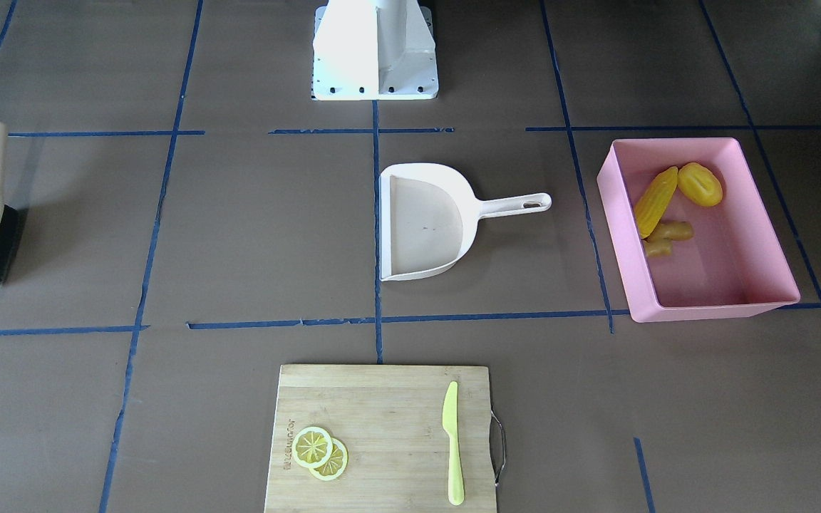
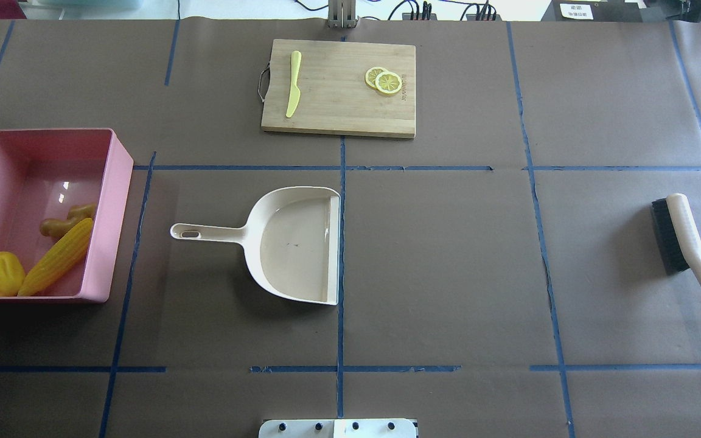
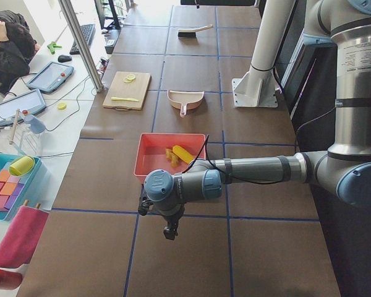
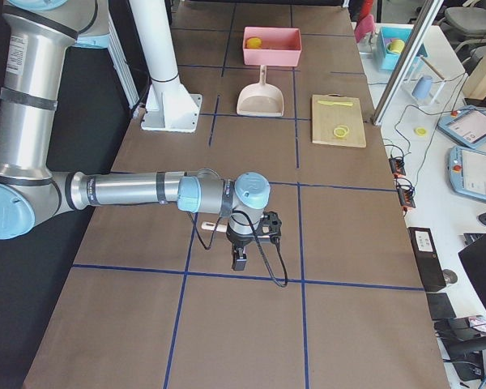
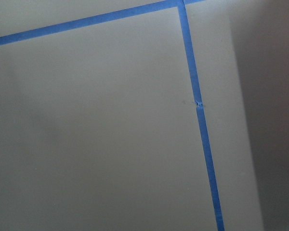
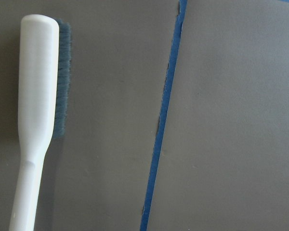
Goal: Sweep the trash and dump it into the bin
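The corn cob lay aslant in the pink bin on the counter's left, its robot-side end by the potato lump, its far end against the ginger root; both the left tool and the right tool were spread.

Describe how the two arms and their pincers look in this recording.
Both the left arm and the right arm are silver-grey tubes with light blue joint caps and dark bands. A black cable loops near each wrist. The left pincer and the right pincer are small and black.
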